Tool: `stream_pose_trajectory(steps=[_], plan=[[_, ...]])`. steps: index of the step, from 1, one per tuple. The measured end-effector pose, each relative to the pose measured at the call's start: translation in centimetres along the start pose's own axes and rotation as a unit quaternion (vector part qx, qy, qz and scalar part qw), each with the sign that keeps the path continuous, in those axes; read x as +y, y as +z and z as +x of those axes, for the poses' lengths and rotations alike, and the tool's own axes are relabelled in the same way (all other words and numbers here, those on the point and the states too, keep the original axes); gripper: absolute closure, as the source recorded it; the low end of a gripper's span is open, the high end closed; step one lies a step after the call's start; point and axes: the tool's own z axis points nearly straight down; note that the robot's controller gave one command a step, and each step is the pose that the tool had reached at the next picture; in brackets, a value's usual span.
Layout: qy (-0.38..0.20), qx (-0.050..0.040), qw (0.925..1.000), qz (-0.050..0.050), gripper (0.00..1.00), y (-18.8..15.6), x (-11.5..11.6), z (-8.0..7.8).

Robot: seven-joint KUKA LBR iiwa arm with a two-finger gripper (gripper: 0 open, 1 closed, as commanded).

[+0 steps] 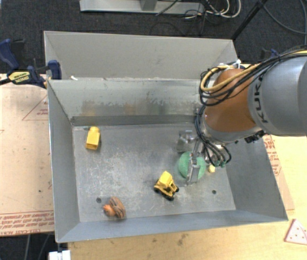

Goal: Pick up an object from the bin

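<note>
My gripper (193, 171) is low in the right half of the bin, right over a green rounded thing (184, 166) that lies on the floor there and is partly covered by it. A small pale bit (211, 169) lies just right of the gripper. A yellow toy vehicle (165, 186) sits on the floor a little to the lower left of the green thing, apart from it.
A yellow block (92, 138) lies near the back wall on the left. A brown and orange lump (113, 208) rests near the front left corner. The arm with its orange cover and cables hangs over the bin's right side.
</note>
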Motion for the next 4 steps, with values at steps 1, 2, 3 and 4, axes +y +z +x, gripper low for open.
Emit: stream_pose_trajectory(steps=[1, 2, 3, 4], plan=[[-0.02, 0.0031, 0.9998, -0.002, 0.0, 2.3, 0.3, 1.5], [-0.027, 0.0012, 0.9996, 0.0, 0.0, 1.5, -1.6, 1.1], [-0.017, 0.0011, 0.9999, 0.0, 0.0, 0.0, -1.4, 0.7], [-0.033, 0.0018, 0.9994, 0.0, 1.0, 1.2, -3.6, 0.9]])
